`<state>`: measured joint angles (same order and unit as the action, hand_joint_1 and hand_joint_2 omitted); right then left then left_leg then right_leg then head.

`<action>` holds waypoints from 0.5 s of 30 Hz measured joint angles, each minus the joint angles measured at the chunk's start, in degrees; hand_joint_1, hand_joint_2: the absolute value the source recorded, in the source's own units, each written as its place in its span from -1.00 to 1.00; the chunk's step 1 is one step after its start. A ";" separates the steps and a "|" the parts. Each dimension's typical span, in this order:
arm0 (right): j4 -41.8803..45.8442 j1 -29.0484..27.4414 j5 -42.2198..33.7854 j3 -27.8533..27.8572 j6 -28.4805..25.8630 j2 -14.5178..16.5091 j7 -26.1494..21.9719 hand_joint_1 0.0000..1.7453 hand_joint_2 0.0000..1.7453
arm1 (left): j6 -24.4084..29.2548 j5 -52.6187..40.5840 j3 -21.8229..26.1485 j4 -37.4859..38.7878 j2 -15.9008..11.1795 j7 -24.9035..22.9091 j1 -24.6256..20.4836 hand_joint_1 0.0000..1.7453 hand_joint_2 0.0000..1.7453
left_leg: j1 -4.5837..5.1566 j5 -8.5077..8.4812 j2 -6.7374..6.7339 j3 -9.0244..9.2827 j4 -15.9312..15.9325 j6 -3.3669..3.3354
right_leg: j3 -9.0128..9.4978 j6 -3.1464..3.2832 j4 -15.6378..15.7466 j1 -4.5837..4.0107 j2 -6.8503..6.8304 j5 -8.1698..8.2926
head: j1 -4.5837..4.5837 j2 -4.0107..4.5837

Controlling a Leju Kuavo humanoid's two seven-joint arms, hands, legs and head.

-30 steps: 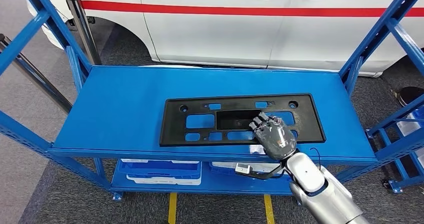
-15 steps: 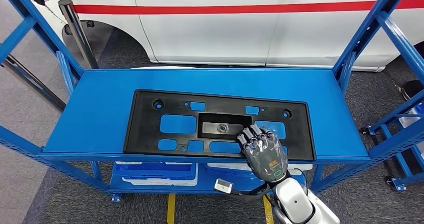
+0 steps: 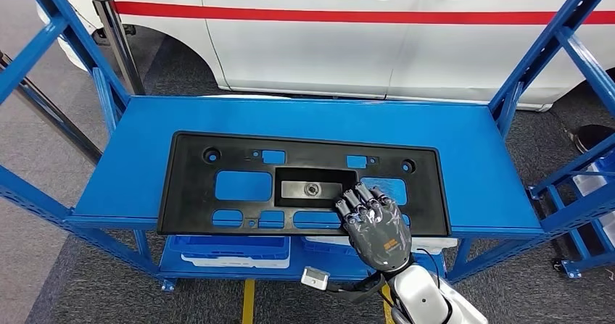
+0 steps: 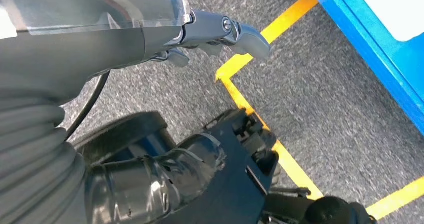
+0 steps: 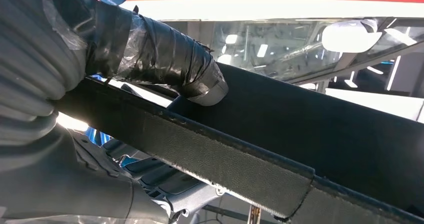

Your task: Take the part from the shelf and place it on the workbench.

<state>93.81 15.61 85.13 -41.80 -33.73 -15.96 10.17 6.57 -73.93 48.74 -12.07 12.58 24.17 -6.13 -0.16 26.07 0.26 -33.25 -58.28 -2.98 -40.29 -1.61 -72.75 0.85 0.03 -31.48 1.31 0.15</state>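
My right hand (image 3: 377,222) is gripping the near edge of the black part (image 3: 239,183) above the blue shelf (image 3: 464,135).

I am clamping the rim, fingers (image 3: 360,201) curled over the top and thumb (image 5: 150,48) pressing underneath, while the part is held in the air above the upper deck. My left hand (image 4: 210,33) is hanging over the floor, fingers curled on nothing. The risk, as I judge it: I am holding a long panel off-centre (one-handed), so the far end may sag, twist or snag an upright.
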 joint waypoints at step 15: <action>0.64 7.42 0.02 -9.07 1.52 -2.61 8.53 1.00 1.00 | 0.67 0.47 0.16 0.00 -0.03 -0.24 0.11 -1.00 1.00 | 0.00 6.22 0.04 -6.60 -15.01 2.35 | 6.19 2.80 13.05 -0.44 0.01 4.71 | -0.04 0.00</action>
<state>94.45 23.02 85.15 -50.88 -32.21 -18.56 18.70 7.24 -73.46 48.91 -12.07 12.55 23.93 -6.02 -0.15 32.29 0.31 -39.86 -73.29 -0.63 -34.10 1.19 -59.70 0.41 0.04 -26.77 1.27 0.15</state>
